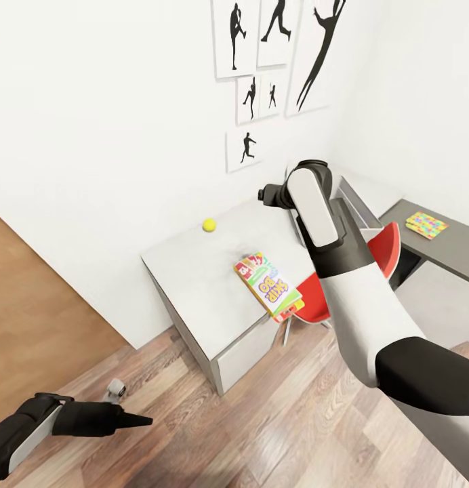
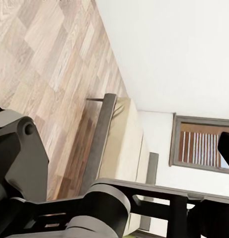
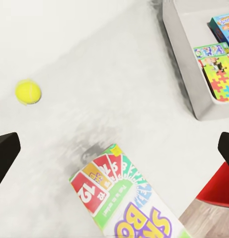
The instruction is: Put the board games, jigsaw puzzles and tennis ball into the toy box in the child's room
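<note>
- Table [image 1: 194, 285]: light mottled top, standing against the white wall.
- Tennis ball [image 1: 209, 225]: loose near the table's wall-side edge, well apart from the other toys; not yet binned.
- SKIP-BO box [image 1: 268, 285]: flat, overhanging the front edge above the red chair [image 1: 387, 251], so one end is probably free to grasp.
- Toy box [image 3: 193, 64]: at the table's far end; a jigsaw puzzle [image 3: 219, 79] and printed boxes already inside.
- Second jigsaw puzzle [image 1: 426, 224]: on the lower dark cabinet [image 1: 451, 254], apart.
- Right gripper [image 3: 114, 148]: over the table between ball and SKIP-BO box, fingers spread wide, holding nothing; likely choosing a pick.
- Left gripper [image 1: 136, 421]: low over the floor, idle; its opening cannot be made out.
</note>
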{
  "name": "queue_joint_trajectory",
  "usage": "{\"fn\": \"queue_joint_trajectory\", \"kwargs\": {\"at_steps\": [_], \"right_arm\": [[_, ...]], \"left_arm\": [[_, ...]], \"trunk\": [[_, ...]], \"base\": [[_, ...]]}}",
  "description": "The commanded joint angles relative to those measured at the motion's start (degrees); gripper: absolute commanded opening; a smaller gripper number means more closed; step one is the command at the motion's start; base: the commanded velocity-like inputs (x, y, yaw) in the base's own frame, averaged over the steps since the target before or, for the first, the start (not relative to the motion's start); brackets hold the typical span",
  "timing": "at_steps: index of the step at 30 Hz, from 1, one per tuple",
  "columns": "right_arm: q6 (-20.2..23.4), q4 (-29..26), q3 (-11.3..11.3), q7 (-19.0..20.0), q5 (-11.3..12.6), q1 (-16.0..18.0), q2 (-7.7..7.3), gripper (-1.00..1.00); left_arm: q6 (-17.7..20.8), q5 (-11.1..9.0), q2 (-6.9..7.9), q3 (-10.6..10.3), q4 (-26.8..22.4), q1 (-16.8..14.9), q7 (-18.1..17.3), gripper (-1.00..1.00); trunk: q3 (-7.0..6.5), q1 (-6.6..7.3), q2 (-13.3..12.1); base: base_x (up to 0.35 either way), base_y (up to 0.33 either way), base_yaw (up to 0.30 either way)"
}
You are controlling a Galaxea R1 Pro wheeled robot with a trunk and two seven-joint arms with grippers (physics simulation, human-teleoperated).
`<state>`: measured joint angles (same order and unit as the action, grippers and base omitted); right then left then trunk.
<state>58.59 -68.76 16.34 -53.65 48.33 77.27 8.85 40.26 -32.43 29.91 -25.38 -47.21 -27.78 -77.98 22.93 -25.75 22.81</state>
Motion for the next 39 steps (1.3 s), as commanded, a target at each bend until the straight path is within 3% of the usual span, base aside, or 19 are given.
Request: {"fn": "queue_joint_trajectory", "kwargs": {"at_steps": [1, 39], "right_arm": [[0.2, 0.0, 0.1, -0.6, 0.5, -0.1, 0.00, 1.00], [-0.5, 1.0, 0.1, -0.1, 0.5, -1.2, 0.12, 1.00]], "left_arm": [[0.6, -0.4, 0.08, -0.3, 0.0, -0.1, 0.0, 1.00], [-1.2, -0.4, 0.06, -0.5, 0.0, -0.1, 0.1, 1.00]], "trunk": [[0.00, -0.04, 0.1], [-3.50, -0.04, 0.1]], "base": [[0.000, 0.000, 0.000], [0.000, 0.000, 0.000]]}}
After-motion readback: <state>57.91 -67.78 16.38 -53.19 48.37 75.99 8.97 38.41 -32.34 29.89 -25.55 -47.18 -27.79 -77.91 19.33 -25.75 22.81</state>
